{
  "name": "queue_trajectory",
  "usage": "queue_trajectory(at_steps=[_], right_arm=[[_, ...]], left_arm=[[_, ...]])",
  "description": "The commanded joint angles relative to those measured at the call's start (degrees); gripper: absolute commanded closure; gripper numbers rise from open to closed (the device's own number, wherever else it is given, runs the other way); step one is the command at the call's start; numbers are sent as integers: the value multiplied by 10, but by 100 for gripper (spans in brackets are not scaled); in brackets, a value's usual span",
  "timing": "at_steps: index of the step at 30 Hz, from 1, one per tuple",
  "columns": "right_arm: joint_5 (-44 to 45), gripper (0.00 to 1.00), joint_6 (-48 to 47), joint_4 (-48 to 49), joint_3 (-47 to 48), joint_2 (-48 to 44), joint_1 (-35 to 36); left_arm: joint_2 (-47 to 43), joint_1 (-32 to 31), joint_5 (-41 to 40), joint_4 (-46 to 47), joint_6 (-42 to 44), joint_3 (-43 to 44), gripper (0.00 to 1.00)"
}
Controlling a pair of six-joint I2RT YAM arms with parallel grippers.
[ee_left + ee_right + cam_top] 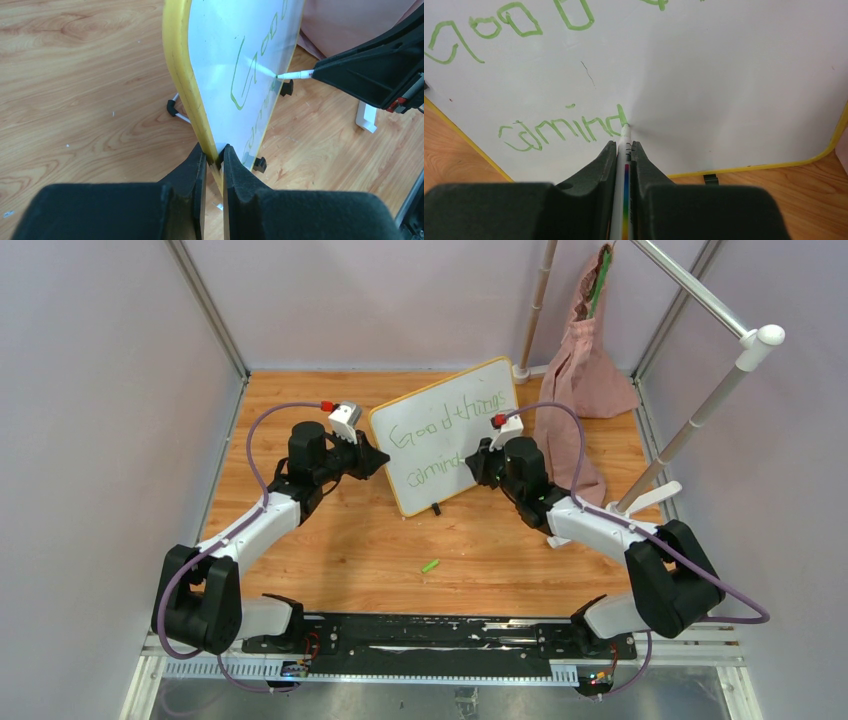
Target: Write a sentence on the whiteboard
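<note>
The small rectangular whiteboard (440, 445) with rounded corners and a thin yellow-orange frame is stood on the wooden table (330, 540) between the two arms, near the middle of the far half, propped on small black feet (259, 163) and turned somewhat at an angle to the arms' bases. Its left edge is pinched by the left gripper (214, 152), whose jaws are drawn in narrowly on the yellow frame about halfway up; this hold is judged to be there to brace the light board so that it is not pushed back or twisted by the pressure of writing. A slim white marker pen (626, 135) with a rainbow stripe along its barrel is clamped lengthwise between the nearly closed jaws of the right gripper (624, 145), so that the pen runs out in line with the fingers and only its tip meets the white surface. Green lettering is already laid down: a top line that reads roughly as "Good things", and below it a word that begins "comin", at whose last stroke the tip is set. The sentence is therefore judged to be partly written, with the second line in hand and free space left to its right. A small green piece (430, 565), possibly the pen's cap, is seen lying on the table nearer the arms, well apart from the board. A pink cloth bag (590, 370) is seen behind the board's right side.
</note>
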Motion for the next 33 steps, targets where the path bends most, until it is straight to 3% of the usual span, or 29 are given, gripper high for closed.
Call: queue_trajectory(at_steps=[1,33], right_arm=[[3,100,8,1,-15,-6,-5],[3,100,23,5,-34,8,29]], left_arm=[[-4,-3,-38,-17,55,-1,100],[-8,-5,-38,-16,53,-1,100]])
